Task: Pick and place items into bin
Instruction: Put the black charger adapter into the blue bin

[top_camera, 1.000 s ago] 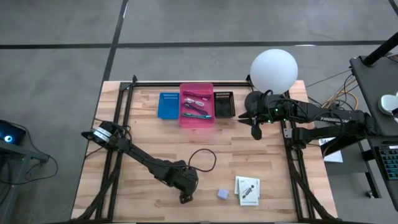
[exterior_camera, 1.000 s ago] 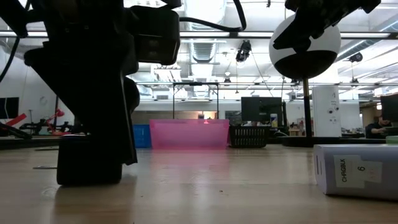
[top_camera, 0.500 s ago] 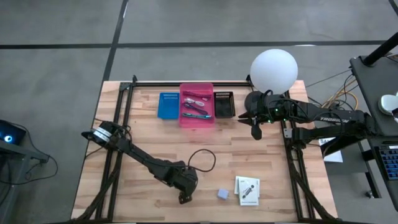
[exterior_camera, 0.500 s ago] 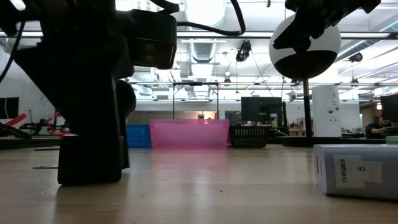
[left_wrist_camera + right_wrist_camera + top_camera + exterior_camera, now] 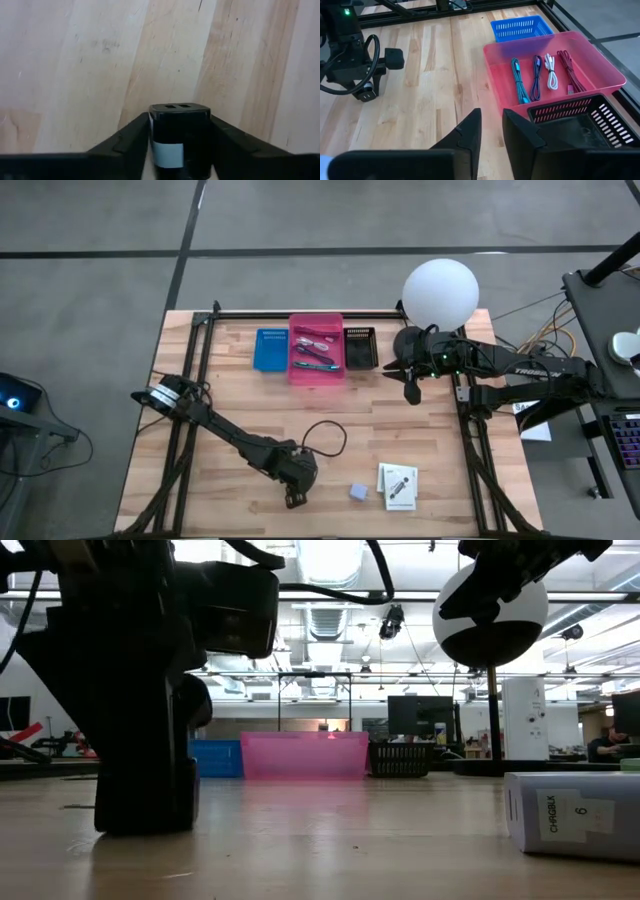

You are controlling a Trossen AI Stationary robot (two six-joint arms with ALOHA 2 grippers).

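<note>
While the right arm waits beside the black basket (image 5: 361, 347), the left gripper (image 5: 293, 498) is down on the tabletop (image 5: 230, 395), well away from the pink bin (image 5: 317, 370) and toward the opposite edge. In the left wrist view its two dark fingers (image 5: 122, 142) sit on either side of a small black charger block (image 5: 180, 131) with two ports on its end and a pale label on its side; the fingers look close against the block, but whether they actually pinch it I cannot tell. In the low view the left gripper stands as a dark mass on the wood.

The pink bin sits between a blue basket (image 5: 269, 348) and the black basket. Inside it lie coiled cables: teal (image 5: 519, 80), purple (image 5: 536, 77), white (image 5: 550, 72) and red (image 5: 566, 70).

Also well away from the pink bin, beside the left gripper, a small grey-blue cube (image 5: 358, 492) rests on the wood, and just past it a white box (image 5: 397, 485) with a black mark. A loop of black cable (image 5: 326, 436) stands out in the air from the left arm's wrist.

The right gripper (image 5: 412, 393) hangs in the air past the black basket, its fingers (image 5: 467, 131) nearly together with a narrow gap, holding nothing. A white globe lamp (image 5: 440, 293) stands just behind that arm.
</note>
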